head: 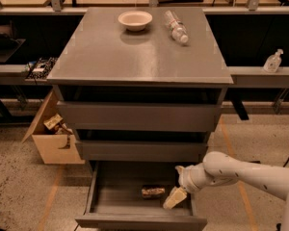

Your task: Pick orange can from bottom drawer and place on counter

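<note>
The orange can (152, 192) lies on its side on the dark floor of the open bottom drawer (139, 220), near the middle. My gripper (175, 198) hangs from the white arm on the right and sits inside the drawer, just right of the can and close to it. It holds nothing that I can see. The counter (135, 57) is the grey top of the cabinet above, with a bowl and a bottle on its far part.
A cream bowl (135, 19) and a clear plastic water bottle (176, 26) lie at the back of the counter. The two upper drawers (137, 117) are shut. An open cardboard box (52, 134) stands left of the cabinet. A spray bottle (272, 61) stands on a shelf at right.
</note>
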You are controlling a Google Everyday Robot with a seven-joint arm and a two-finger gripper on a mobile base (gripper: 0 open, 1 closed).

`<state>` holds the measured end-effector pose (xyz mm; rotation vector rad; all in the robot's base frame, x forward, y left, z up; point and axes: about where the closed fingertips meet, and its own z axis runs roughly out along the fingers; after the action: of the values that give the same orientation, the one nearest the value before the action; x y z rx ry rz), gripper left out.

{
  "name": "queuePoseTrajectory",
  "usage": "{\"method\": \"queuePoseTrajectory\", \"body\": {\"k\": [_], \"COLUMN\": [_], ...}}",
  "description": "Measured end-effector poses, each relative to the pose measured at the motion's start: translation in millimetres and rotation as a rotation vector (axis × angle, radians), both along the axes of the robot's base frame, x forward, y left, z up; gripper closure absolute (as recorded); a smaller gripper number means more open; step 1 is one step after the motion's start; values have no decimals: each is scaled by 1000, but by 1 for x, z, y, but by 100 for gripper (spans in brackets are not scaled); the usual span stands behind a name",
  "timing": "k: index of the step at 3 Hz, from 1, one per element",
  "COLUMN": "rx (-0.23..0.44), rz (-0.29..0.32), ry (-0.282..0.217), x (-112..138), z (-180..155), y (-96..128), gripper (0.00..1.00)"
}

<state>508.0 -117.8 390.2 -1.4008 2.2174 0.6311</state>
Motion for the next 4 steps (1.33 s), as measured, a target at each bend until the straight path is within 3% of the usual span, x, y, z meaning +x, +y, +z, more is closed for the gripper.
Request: {"method": "queuePoseTrajectory", "body": {"k": [2, 4], "rx": [52, 67], "rz": [-66, -74], "ry": [58, 52], "x": [14, 17], "z": [-87, -96], "y": [25, 25], "gripper": [0, 0]}}
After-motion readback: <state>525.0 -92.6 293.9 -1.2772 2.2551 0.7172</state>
